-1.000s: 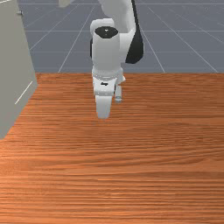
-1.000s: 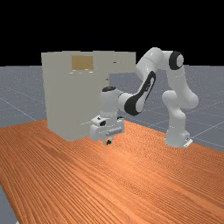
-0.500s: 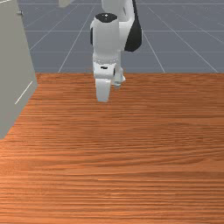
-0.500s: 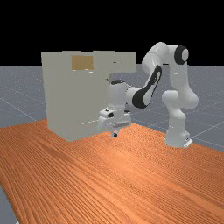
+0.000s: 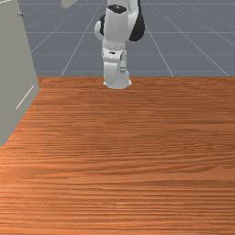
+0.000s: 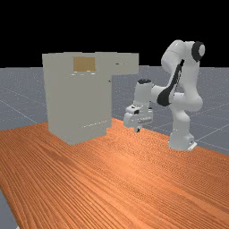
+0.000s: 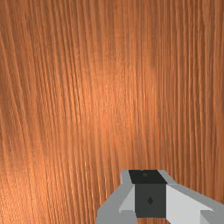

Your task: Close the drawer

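Drawer: extended, located at the upper end of the cabinet. In the far view, it projects from the cabinet body toward the far view's right, well above the table. A pale corner at the front view's top edge appears to belong to it. The cabinet is light grey and stands upright on the table; in the far view, a tan panel is visible near its top, to the left of the drawer. Below the drawer, a small knob is located at the cabinet's edge. In the front view, the cabinet occupies the left edge. Next outward is the gripper, positioned to the far view's right of the cabinet, lower than the drawer and apart from both. It points downward above the wood; the wrist view shows the wood grain beneath. End effector state: the opening width cannot be determined, nor can it be determined what, if anything, is held. The arm is bent and rises from the hand to a high elbow, then descends to its base at the far view's right. Beyond the table lies a grey floor marked with pale grid lines.
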